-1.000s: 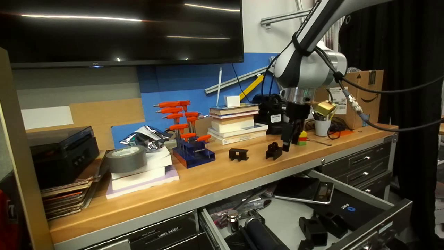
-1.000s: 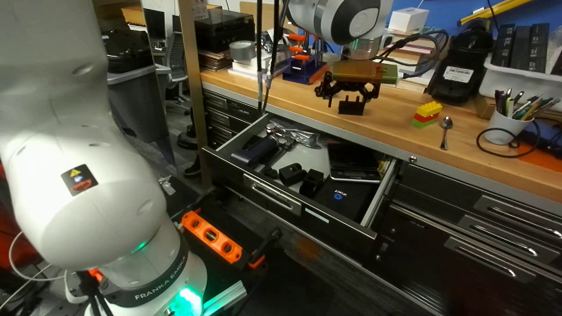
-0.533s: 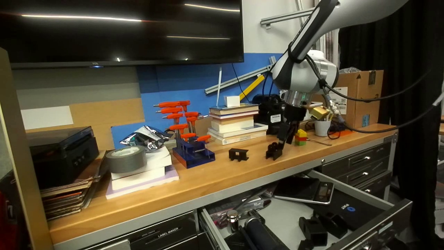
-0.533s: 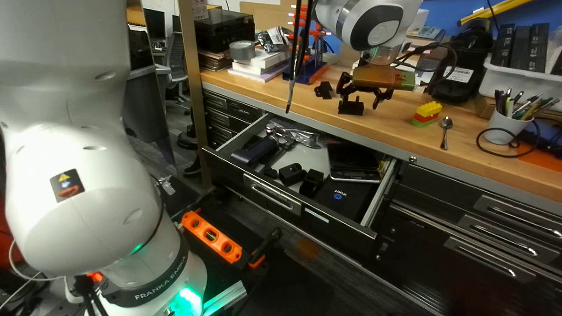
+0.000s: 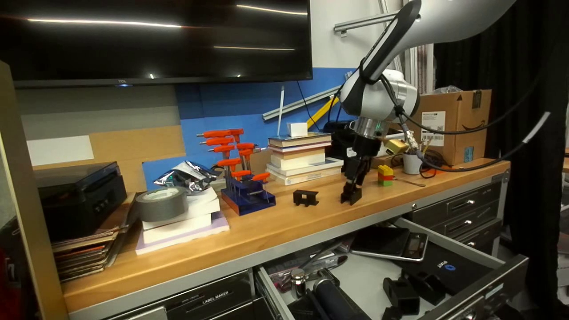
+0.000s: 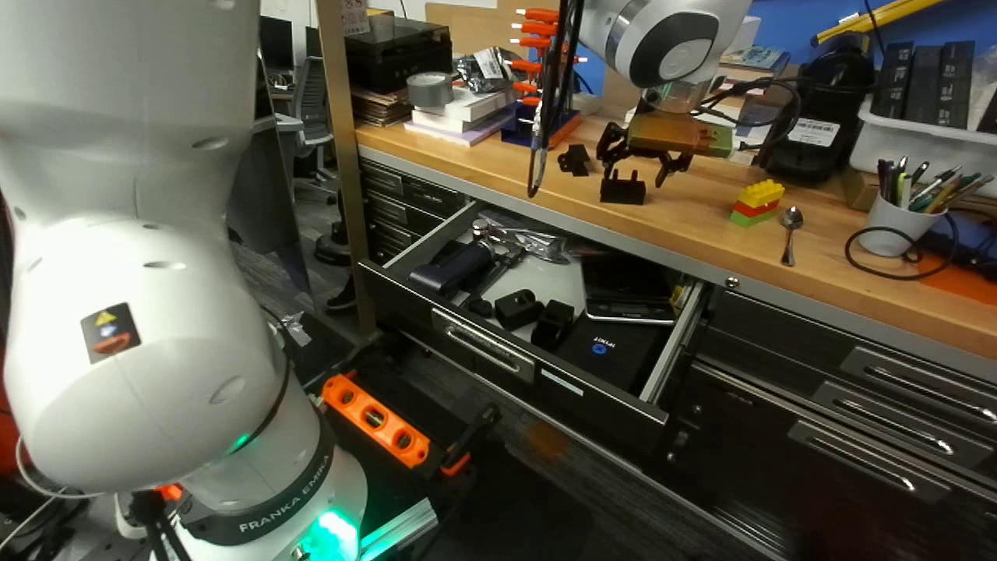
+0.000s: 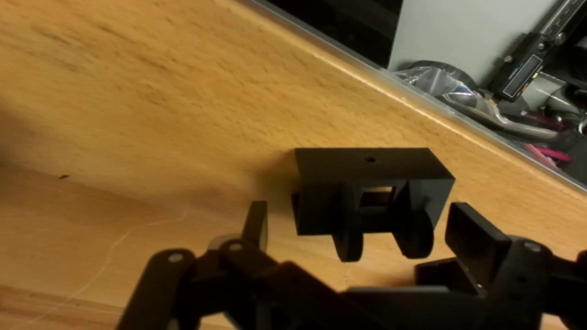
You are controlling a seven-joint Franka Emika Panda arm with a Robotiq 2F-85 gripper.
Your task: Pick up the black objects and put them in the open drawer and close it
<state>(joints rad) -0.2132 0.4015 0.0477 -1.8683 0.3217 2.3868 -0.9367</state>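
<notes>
Pulled out below the honey-coloured wooden desk (image 5: 266, 226): a wide, shallow grey metal drawer (image 6: 557, 282) with a dark front. Lying in it: two chunky matte-black blocks (image 6: 518, 310), a flat black case (image 6: 611, 360) with a round blue mark, a flat glossy dark device (image 6: 623, 280) with a silver edge, a dark cylindrical tool (image 5: 335, 302) and a crinkled clear plastic bag (image 6: 537, 241). Up on the desk: a tapered white cup (image 6: 892, 230) crowded with pens (image 6: 919, 183); near the cup, a white plastic bin (image 6: 919, 152) with narrow black boxes (image 6: 927, 82) upright inside.

Spread wide around a matte-black two-pronged bracket (image 7: 373, 167) on the desk, with bare wood visible to either side of it: the end effector (image 7: 364, 231). Near the bracket, also on the desk and shown in both exterior views: a second black piece (image 5: 312, 198) with a squarish opening.

Only in the wrist view: a tiny round hole and a small window in the bracket, plus the display of a black caliper (image 7: 523, 75) in the drawer. Only in an exterior view: a brown cardboard box (image 5: 469, 133) and a wide black screen (image 5: 155, 49). Likewise in an exterior view: an orange plastic bar (image 6: 389, 429) with three round holes, near the smooth white arm base (image 6: 343, 475).
</notes>
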